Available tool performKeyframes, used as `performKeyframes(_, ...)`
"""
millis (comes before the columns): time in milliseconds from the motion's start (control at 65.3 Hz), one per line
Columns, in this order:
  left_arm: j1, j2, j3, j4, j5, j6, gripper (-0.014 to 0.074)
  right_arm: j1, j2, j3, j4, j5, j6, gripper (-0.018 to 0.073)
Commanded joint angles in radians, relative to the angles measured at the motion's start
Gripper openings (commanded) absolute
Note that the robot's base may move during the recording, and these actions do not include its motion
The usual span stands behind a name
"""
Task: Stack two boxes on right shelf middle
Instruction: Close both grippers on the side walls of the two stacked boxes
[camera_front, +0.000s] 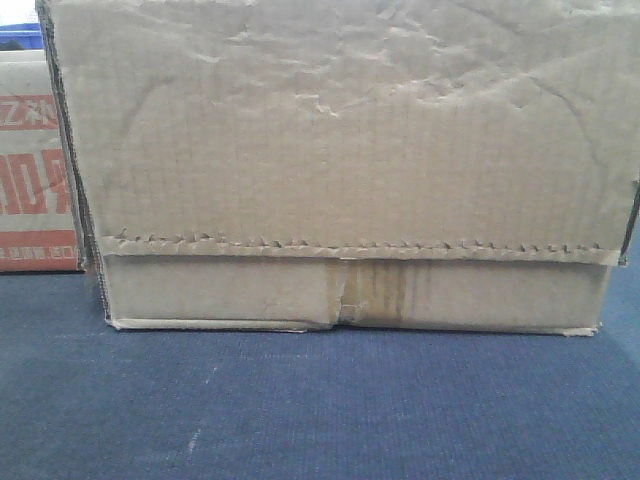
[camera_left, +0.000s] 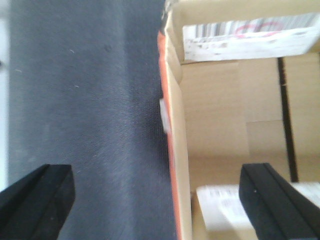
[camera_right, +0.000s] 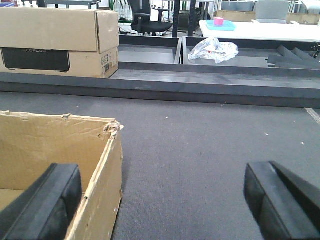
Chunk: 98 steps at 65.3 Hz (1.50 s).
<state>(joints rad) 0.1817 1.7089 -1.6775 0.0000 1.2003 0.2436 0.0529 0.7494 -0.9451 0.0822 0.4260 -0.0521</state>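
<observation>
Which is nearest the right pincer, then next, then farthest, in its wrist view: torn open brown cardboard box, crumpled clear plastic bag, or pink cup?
1. Torn open brown cardboard box, lower left, beside the right pincer.
2. Crumpled clear plastic bag, upper centre.
3. Pink cup, top centre, far back.

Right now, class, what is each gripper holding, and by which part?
Nothing is held. The left gripper is open astride a carton wall; the right gripper is open astride a torn carton wall.
</observation>
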Motion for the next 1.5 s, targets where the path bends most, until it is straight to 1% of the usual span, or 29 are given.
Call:
performKeyframes(0,0.003,0.041,-0.014,-0.018,-0.035,0.008,0.0569,0.004,-0.001,-0.005,-0.009,-0.023,0.0,0.0559)
performKeyframes(138,0.003,0.095,-0.014,-0.02,-0.097,0.008,0.0569,0.004,-0.001,-0.005,-0.009,-0.023,0.0,0.0559)
performKeyframes(306,0.003,0.123,-0.014,-0.022,-0.092,0.008,0.0566,0.004,-0.001,-0.005,-0.009,-0.023,0.0,0.0559)
performKeyframes(398,0.003,0.123,-0.014,-0.024,-0.092,0.008,0.0514,0.004,-0.001,-0.005,-0.009,-0.023,0.0,0.0559)
performKeyframes(414,0.003,0.123,-0.014,-0.024,-0.092,0.008,0.0498,0.004,-0.001,-0.005,-0.009,-0.023,0.0,0.0559)
performKeyframes(475,0.003,0.123,-0.014,-0.024,-0.091,0.008,0.038,0.004,-0.001,-0.005,-0.009,-0.023,0.0,0.0559)
performKeyframes(490,0.003,0.123,-0.014,-0.024,-0.091,0.008,0.0333,0.004,-0.001,-0.005,-0.009,-0.023,0.0,0.0559)
performKeyframes(582,0.003,0.123,-0.014,-0.024,-0.086,0.008,0.0115,0.004,-0.001,-0.005,-0.009,-0.023,0.0,0.0559)
performKeyframes(597,0.003,0.123,-0.014,-0.024,-0.084,0.008,0.0055,0.004,-0.001,-0.005,-0.009,-0.023,0.0,0.0559)
performKeyframes(659,0.003,0.123,-0.014,-0.024,-0.078,0.008,-0.0102,0.004,-0.001,-0.005,-0.009,-0.023,0.0,0.0559)
performKeyframes(674,0.003,0.123,-0.014,-0.024,-0.075,0.008,-0.011,0.004,-0.001,-0.005,-0.009,-0.023,0.0,0.0559)
performKeyframes(797,0.003,0.119,-0.014,-0.024,-0.062,0.008,-0.0111,0.004,-0.001,-0.005,-0.009,-0.023,0.0,0.0559)
performKeyframes(873,0.003,0.108,-0.014,-0.024,-0.06,-0.023,-0.0111,0.004,-0.001,-0.005,-0.009,-0.023,0.0,0.0559)
performKeyframes(996,0.003,0.061,-0.033,0.033,-0.06,-0.083,-0.0111,0.004,-0.001,-0.005,-0.009,-0.023,0.0,0.0559)
performKeyframes(1088,0.005,0.014,-0.079,0.085,-0.06,-0.135,-0.0111,0.004,-0.001,-0.005,-0.009,-0.023,0.0,0.0559)
performKeyframes(1134,0.005,-0.011,-0.112,0.098,-0.06,-0.154,-0.0111,0.004,-0.001,-0.005,-0.009,-0.023,0.0,0.0559)
performKeyframes(1256,0.005,-0.072,-0.205,0.097,-0.06,-0.181,-0.0111,0.004,-0.001,-0.005,-0.009,-0.023,0.0,0.0559)
performKeyframes(1302,0.003,-0.096,-0.246,0.094,-0.058,-0.203,-0.0111,0.004,-0.001,-0.005,-0.009,-0.023,0.0,0.0559)
performKeyframes(1409,-0.016,-0.141,-0.326,0.046,-0.058,-0.221,-0.0111,0.004,-0.001,-0.005,-0.009,-0.023,0.0,0.0559)
performKeyframes(1486,-0.05,-0.166,-0.38,-0.007,-0.055,-0.225,-0.0111,0.004,-0.001,-0.005,-0.009,-0.023,0.0,0.0559)
